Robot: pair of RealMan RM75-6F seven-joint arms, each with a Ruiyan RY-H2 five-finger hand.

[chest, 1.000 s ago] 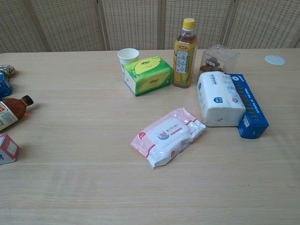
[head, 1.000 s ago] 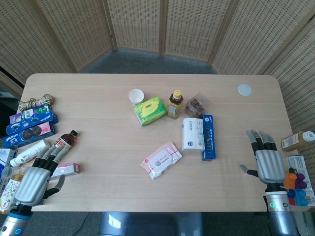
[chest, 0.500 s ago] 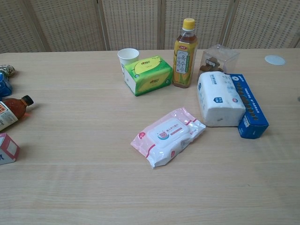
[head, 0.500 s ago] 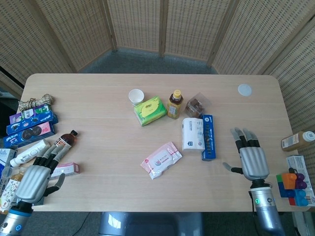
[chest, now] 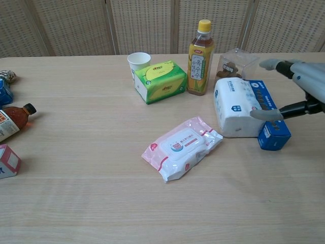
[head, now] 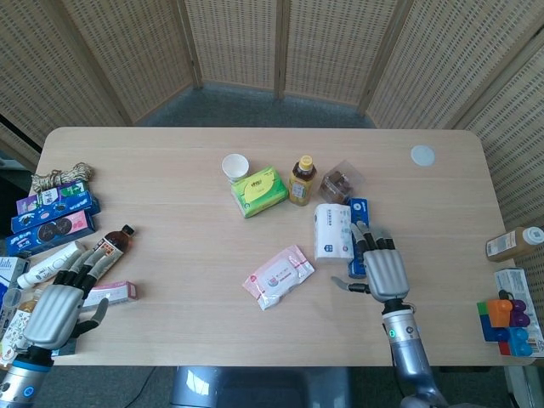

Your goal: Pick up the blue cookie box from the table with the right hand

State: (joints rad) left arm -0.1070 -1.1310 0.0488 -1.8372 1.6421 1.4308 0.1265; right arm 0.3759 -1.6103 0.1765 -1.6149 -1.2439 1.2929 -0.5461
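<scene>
Pale wood makes up the table (head: 170,246), and its near edge carries a wide bare strip between the two hands. The blue cookie box (chest: 269,117) lies flat a little right of the table's middle, its long side running from far to near, touching the white tissue pack (chest: 236,105) on its left. Behind these, toward the far edge, stand a yellow tea bottle (chest: 199,59), a clear snack box (chest: 236,63), a green tissue box (chest: 161,81) and a white paper cup (chest: 138,61). A pink wet-wipe pack (chest: 182,147) lies closer to the near edge, apart from the tissue pack. To the right of the cookie box the wood is open as far as a bottle, a white box and colourful toy blocks at the right edge, with a small white lid (head: 422,155) near the far right corner. The left edge is crowded with cookie boxes (head: 53,212), a coil of twine (head: 61,176) and a brown bottle (head: 110,244). The right hand (head: 385,270) hovers over the near end of the blue cookie box, fingers (head: 371,239) spread and straight, thumb out toward the tissue pack, holding nothing; whether any fingertip touches the box cannot be told. The left hand (head: 58,310) sits at the near left corner, fingers apart, empty, beside a small pink carton (head: 115,293).
</scene>
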